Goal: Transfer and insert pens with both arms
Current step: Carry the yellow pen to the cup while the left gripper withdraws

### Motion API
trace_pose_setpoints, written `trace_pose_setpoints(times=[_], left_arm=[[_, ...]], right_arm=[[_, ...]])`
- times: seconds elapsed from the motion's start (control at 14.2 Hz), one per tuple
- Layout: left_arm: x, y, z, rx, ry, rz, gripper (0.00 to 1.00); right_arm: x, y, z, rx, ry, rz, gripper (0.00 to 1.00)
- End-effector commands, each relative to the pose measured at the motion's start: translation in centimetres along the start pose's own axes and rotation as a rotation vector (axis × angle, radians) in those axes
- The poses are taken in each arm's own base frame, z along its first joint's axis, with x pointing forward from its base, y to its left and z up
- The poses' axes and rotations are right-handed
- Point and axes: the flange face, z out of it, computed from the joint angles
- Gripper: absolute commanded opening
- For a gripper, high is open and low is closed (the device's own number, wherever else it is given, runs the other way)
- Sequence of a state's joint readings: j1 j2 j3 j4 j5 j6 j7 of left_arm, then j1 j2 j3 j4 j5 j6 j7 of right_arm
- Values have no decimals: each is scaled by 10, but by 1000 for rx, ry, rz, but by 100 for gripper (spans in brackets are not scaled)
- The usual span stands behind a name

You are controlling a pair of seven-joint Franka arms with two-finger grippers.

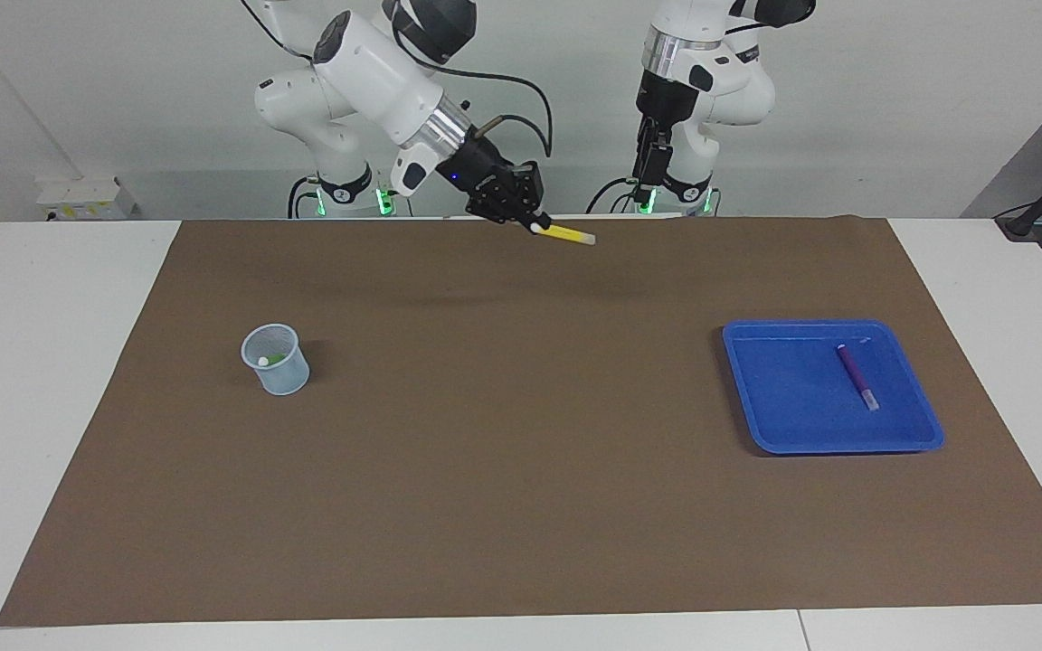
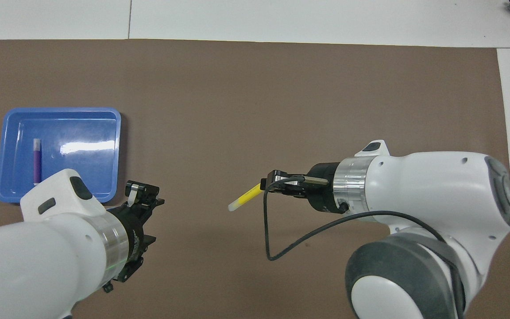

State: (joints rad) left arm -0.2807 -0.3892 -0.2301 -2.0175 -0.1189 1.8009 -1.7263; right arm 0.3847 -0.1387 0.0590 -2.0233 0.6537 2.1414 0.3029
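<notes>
One yellow pen (image 1: pixel 563 234) juts from the right gripper (image 1: pixel 530 222), jaws pinching it, over the brown mat (image 1: pixel 521 506) on the bench, while the left gripper (image 1: pixel 650 172) hangs apart, jaw state unclear; the purple pen (image 1: pixel 857 375) lies in the blue tray (image 1: pixel 783 434), the green pen (image 1: pixel 274 359) in the cup (image 1: pixel 286 375).

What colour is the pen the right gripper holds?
Yellow pen with a pale end, clearest in the overhead view.

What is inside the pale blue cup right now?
In the pale blue cup, toward the right arm's end of the table, a green pen with a whitish cap shows in the facing view. The right arm covers the cup from overhead, and the cup's wall hides the pen's lower end.
</notes>
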Motion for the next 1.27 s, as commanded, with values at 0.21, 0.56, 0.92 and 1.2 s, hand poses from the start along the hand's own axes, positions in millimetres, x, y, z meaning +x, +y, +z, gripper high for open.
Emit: trace_pose_setpoints(times=[0.21,0.56,0.92,1.2], left_arm=[[77,-20,1,91,-80,381,66],[170,-39,-3,79,-167,689,66],[245,-59,5,57,-173,863,66],[289,-73,25,34,-165,990,66]], right_arm=[[19,81,-61,-281,-135,-354,0],[36,131,-96,-554,-257,-730,0],[59,178,-119,-712,-289,-980,0],[67,207,-102,-721,-263,-1049,0]])
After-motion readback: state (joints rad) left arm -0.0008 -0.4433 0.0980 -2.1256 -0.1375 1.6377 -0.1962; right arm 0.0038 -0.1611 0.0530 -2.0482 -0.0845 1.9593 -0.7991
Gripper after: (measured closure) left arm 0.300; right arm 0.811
